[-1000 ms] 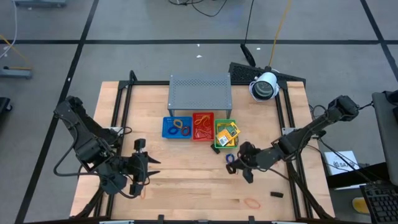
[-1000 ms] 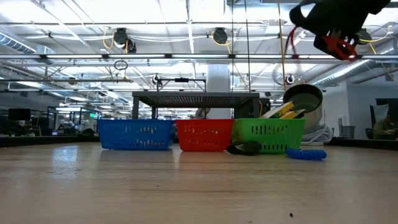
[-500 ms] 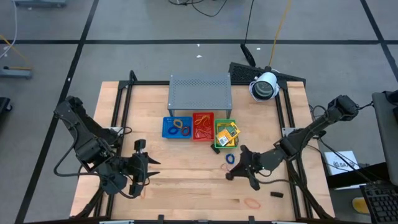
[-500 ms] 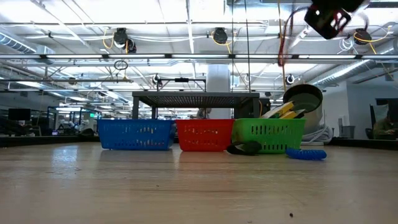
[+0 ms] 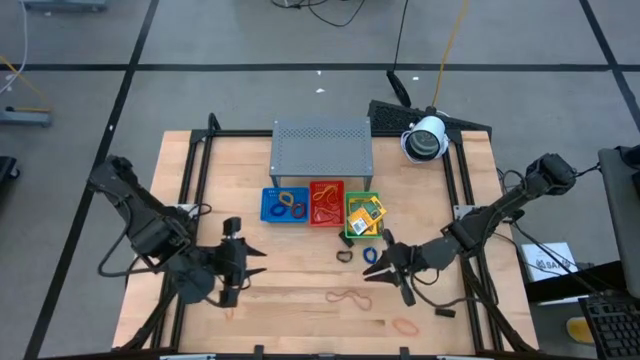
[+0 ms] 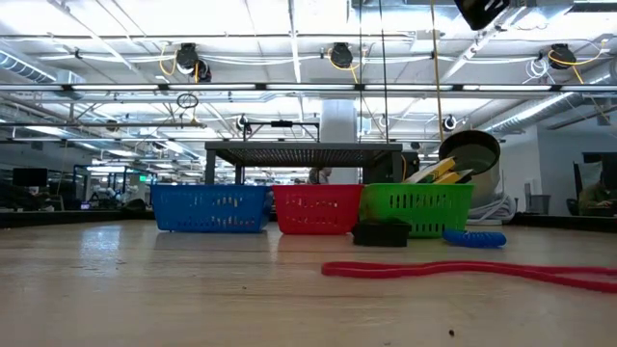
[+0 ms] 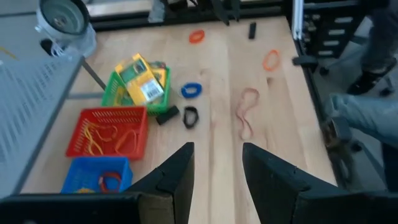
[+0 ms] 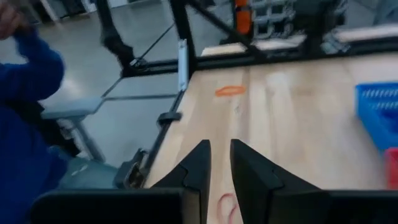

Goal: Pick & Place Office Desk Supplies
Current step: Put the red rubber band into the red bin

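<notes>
Now you're hovering the right gripper [image 5: 385, 270], fingers slightly parted, holding nothing; the red rubber band [image 5: 347, 296] is lying loose just toward the left arm, lengthwise across the table.

A long, thin red rubber band [image 5: 347, 296] now lies on the wooden table, just left of the right gripper [image 5: 381, 271]; a second ago it was not there. A small black loop-shaped piece [image 5: 344, 255] has also come into sight near that gripper's tip. The right gripper has risen a little, its fingers parted slightly. The left gripper [image 5: 250, 261] has shifted right, toward the band.
</notes>
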Controlling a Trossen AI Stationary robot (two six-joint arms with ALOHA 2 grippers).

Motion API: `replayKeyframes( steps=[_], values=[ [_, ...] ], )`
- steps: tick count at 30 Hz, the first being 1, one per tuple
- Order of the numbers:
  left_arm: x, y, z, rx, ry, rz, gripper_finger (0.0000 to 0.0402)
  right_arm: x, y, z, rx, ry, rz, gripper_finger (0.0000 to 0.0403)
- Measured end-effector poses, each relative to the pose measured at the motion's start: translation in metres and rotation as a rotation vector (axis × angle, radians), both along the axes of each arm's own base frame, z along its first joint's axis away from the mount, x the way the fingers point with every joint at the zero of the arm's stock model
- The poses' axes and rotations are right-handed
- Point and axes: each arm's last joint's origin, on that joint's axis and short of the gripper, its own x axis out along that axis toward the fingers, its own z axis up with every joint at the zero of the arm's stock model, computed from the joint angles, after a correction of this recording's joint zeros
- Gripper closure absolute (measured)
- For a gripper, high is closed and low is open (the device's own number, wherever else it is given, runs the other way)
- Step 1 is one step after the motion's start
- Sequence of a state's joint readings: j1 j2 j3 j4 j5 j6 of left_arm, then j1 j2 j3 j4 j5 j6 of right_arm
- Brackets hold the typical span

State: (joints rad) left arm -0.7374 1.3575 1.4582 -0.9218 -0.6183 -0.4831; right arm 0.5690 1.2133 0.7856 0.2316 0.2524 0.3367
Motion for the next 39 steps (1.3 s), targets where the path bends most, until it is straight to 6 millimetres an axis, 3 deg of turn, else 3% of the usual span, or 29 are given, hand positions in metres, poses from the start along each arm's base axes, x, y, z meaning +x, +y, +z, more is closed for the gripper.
replayKeyframes(
  steps=[6, 10, 17, 21, 25, 32, 39],
  values=[
    [0.022, -0.001, -0.004, 0.021, -0.044, 0.018, 0.0259, 0.002, -0.002, 0.003, -0.029, -0.043, -0.027, 0.0348],
    [0.043, -0.006, -0.023, 0.015, 0.055, -0.054, 0.0259, 0.0, 0.001, -0.001, -0.006, 0.013, 0.073, 0.0347],
    [0.104, -0.021, -0.085, 0.004, 0.177, -0.084, 0.0259, 0.0, 0.001, 0.008, -0.047, -0.09, 0.161, 0.0351],
    [0.143, -0.033, -0.132, 0.017, 0.16, -0.078, 0.0259, 0.002, -0.004, 0.016, -0.057, -0.161, 0.147, 0.0353],
    [0.167, -0.049, -0.168, 0.07, 0.101, -0.15, 0.0259, 0.003, -0.005, 0.016, -0.065, -0.17, 0.143, 0.0353],
    [0.176, -0.061, -0.182, 0.042, 0.041, -0.247, 0.0259, 0.002, -0.005, 0.016, -0.068, -0.165, 0.145, 0.0353],
    [0.164, -0.047, -0.218, -0.055, 0.063, -0.275, 0.0259, 0.002, -0.005, 0.016, -0.069, -0.163, 0.145, 0.0353]
  ],
)
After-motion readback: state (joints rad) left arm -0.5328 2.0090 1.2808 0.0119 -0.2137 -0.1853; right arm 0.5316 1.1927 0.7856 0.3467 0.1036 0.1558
